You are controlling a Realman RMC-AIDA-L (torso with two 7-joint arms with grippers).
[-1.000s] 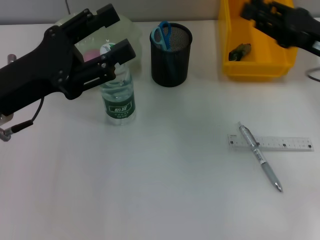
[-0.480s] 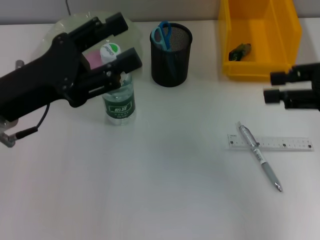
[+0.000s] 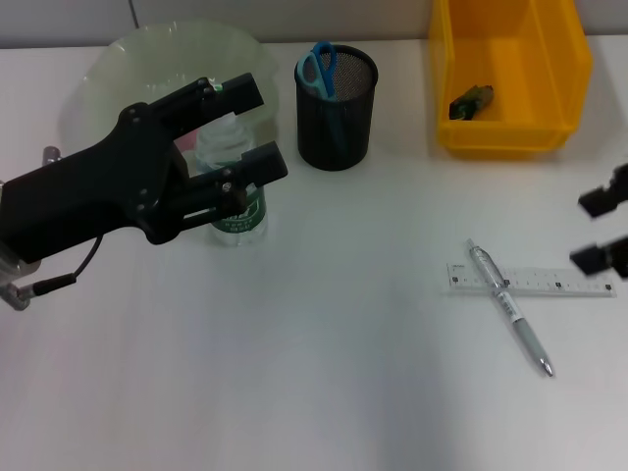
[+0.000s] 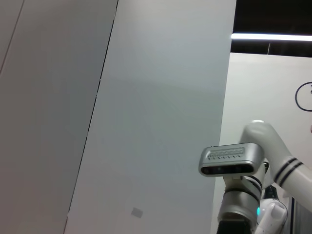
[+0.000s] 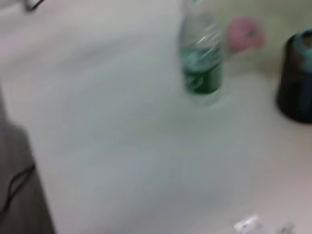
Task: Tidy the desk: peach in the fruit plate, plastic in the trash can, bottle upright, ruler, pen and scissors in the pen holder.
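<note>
The left tool [image 3: 235, 132] stands with its two fingers spread apart in the air above the bottle [image 3: 232, 201], not pinching it. The bottle stands upright on the table [image 3: 314, 392], just in front of the fruit plate [image 3: 118, 59], so that step reads as done. Something pink, probably the peach [image 5: 243, 33], shows beside the bottle in the right wrist view, apparently on the plate.

The scissors [image 3: 317, 67] sit handles-up in the pen holder [image 3: 337, 98]. A scrap of what appears to be plastic [image 3: 471, 100] lies in the yellow trash can [image 3: 510, 132].

The pen [image 3: 508, 306] lies across the ruler [image 3: 530, 282], both flat on the table, well apart from the holder. The right tool [image 3: 603, 231] hovers open at the table's right edge, just beside the ruler's end, probably positioned to take one of them next. The pen lies on top, so it is the easier first pick.
</note>
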